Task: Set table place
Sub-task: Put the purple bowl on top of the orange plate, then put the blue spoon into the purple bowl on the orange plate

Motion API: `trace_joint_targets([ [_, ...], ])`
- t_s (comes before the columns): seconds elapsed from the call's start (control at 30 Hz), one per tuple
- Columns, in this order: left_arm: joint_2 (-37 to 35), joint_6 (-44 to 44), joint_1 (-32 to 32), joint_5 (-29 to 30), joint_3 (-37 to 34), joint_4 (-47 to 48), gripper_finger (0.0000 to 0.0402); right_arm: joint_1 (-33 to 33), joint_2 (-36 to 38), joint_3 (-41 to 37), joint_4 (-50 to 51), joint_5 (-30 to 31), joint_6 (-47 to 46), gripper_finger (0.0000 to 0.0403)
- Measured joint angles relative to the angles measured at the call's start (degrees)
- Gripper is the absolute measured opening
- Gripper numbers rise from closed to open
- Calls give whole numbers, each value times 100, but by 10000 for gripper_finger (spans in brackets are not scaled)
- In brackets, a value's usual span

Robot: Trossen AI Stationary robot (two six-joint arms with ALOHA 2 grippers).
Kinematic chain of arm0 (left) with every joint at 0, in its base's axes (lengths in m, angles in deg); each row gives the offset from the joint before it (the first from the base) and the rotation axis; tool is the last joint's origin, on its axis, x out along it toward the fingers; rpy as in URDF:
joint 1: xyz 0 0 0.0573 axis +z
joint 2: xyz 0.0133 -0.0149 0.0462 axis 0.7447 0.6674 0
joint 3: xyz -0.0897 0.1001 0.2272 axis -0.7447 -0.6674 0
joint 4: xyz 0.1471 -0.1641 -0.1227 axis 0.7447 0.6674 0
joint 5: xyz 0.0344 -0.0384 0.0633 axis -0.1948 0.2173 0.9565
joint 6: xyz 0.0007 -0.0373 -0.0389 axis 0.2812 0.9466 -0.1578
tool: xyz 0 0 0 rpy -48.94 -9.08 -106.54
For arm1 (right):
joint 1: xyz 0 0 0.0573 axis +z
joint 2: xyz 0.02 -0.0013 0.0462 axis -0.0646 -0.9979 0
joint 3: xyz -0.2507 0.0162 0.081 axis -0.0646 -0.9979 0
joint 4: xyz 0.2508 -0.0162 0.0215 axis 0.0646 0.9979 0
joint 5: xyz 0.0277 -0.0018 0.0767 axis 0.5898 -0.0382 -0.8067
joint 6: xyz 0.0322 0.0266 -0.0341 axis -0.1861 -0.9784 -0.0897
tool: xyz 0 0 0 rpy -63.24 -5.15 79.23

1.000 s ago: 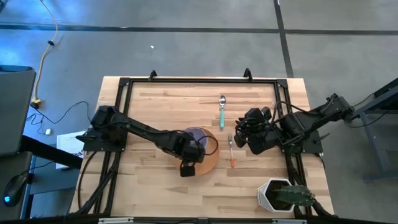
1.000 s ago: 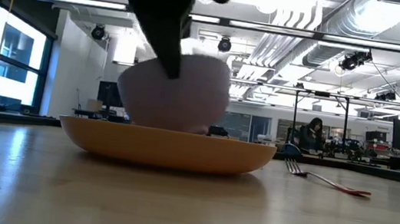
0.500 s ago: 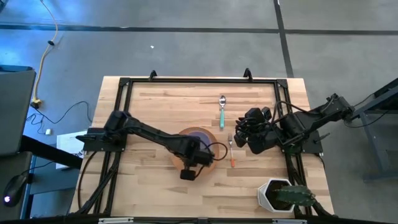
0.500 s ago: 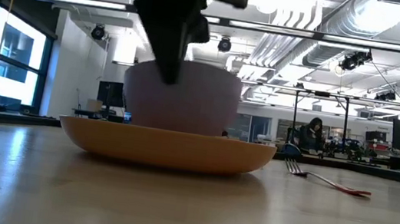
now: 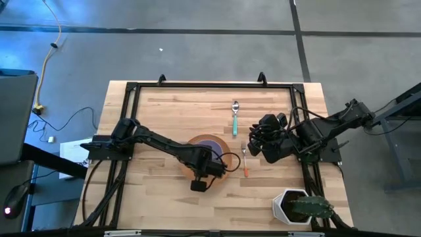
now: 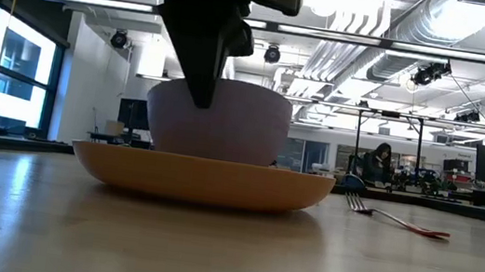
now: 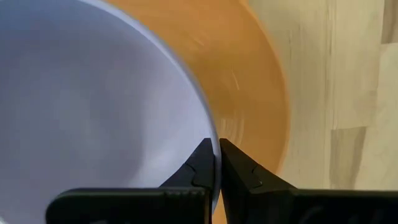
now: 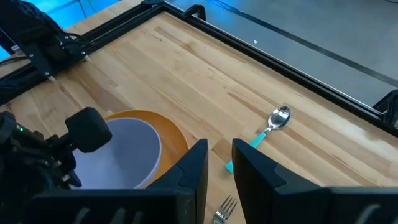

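The lavender bowl (image 6: 226, 120) stands level with its base on the round orange plate (image 6: 200, 175), near the table's middle (image 5: 209, 145). My left gripper (image 7: 216, 152) is at the bowl's near rim, shut on it. The teal-handled spoon (image 5: 235, 118) and the orange-handled fork (image 5: 245, 161) lie flat on the wood to the right of the plate. My right gripper (image 5: 260, 141) hovers open just right of the fork and touches nothing. My left gripper pinches the bowl's rim (image 7: 208, 127), one finger inside the bowl and one outside over the plate (image 7: 249, 81). The fingers (image 6: 204, 75) come from above, pointing down. The bowl sits upright with its base on the plate.
A white angular pot with a green plant (image 5: 295, 205) stands at the table's near-right corner. The black rail frame (image 5: 210, 84) runs round the table. Bare wood lies left of the plate and along the near edge.
My left gripper has come down and shifted slightly toward the table's near edge, still shut on the bowl's rim. The bowl, tilted and just above the plate a second ago, has come level and now rests on the plate. The right arm has kept still.
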Motion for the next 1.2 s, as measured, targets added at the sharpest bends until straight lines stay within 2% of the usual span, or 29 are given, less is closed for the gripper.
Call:
trace_joint_targets([
  [0.7, 284, 8, -2, -16, 9, 73, 3, 4, 0, -2, -22, -5, 63, 64],
  [1.03, 313, 35, -4, -130, -3, 146, 68, 4, 0, -2, -37, -5, 63, 64],
  [1.2, 280, 44, 2, -19, 318, 473, 99, 4, 0, -2, -37, -9, 61, 64],
])
